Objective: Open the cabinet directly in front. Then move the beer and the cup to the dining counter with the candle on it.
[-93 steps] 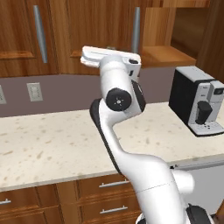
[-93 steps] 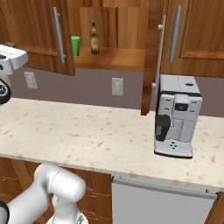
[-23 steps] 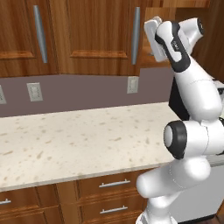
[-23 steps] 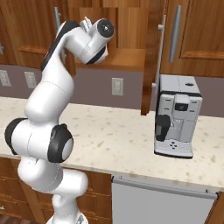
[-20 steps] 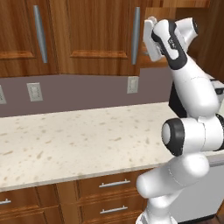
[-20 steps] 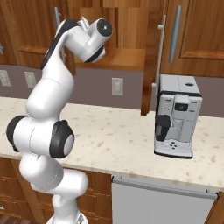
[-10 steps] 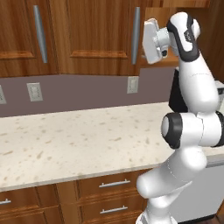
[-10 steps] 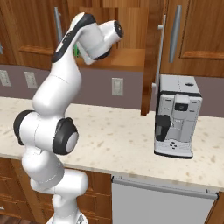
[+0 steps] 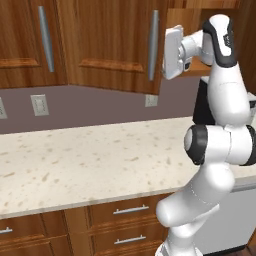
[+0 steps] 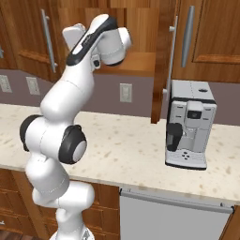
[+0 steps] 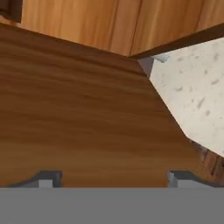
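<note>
My hand (image 9: 173, 52) is raised beside the open cabinet (image 9: 112, 45) door's edge — near its long metal handle (image 9: 153, 45) — above the speckled counter (image 9: 100, 160).

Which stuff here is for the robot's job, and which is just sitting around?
For the job:
- cabinet, already open
- its door, swung out
- gripper, open, up at the cabinet

Just sitting around:
- coffee machine
- wall outlet
- countertop
- drawers
</note>
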